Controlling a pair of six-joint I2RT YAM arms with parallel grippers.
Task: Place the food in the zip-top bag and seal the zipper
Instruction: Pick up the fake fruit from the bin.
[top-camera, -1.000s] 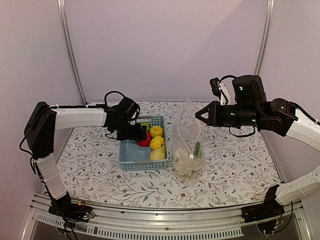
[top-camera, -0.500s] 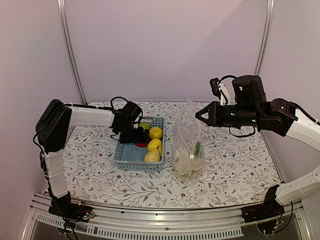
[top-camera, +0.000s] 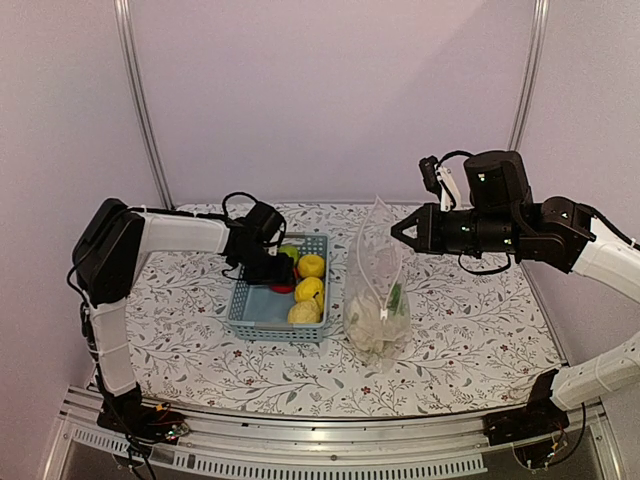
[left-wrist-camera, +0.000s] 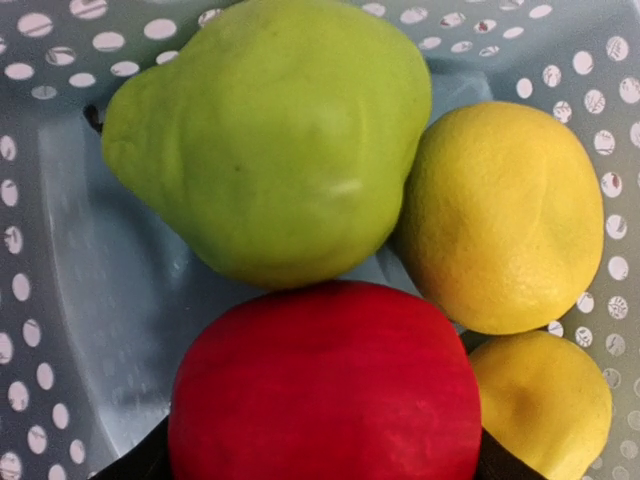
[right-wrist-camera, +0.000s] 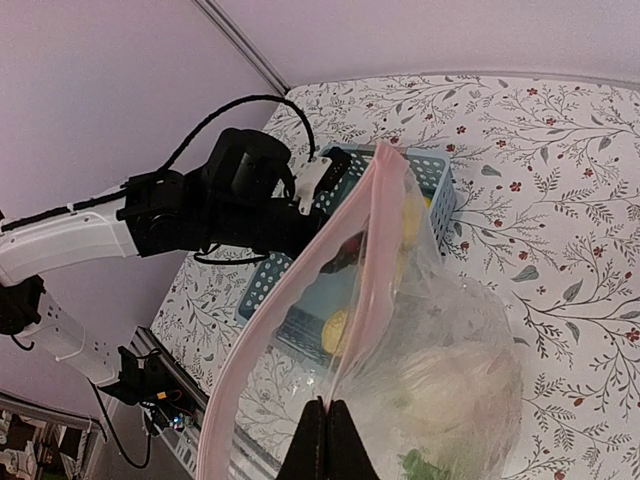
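The zip-top bag (top-camera: 378, 290) stands upright right of the basket, with white cauliflower (top-camera: 372, 325) and a green piece (top-camera: 395, 298) inside. My right gripper (top-camera: 396, 230) is shut on the bag's upper rim, holding the mouth open. In the right wrist view its fingers (right-wrist-camera: 328, 435) pinch the rim beside the pink zipper (right-wrist-camera: 375, 240). My left gripper (top-camera: 280, 275) reaches into the light-blue basket (top-camera: 260, 310). The red tomato (left-wrist-camera: 320, 390) sits between its dark fingertips (left-wrist-camera: 140, 465), which press on both sides. A green pear (left-wrist-camera: 270, 140) and yellow lemons (left-wrist-camera: 500, 220) lie around it.
The basket holds three lemons (top-camera: 309, 289) along its right side, close to the bag. Metal frame posts (top-camera: 140, 100) rise at the back corners. The left arm (right-wrist-camera: 230, 200) shows to the left of the bag in the right wrist view.
My left gripper dropped lower into the basket and its fingers closed in on the red tomato. The basket slid slightly left and nearer. My right gripper and the bag stayed still.
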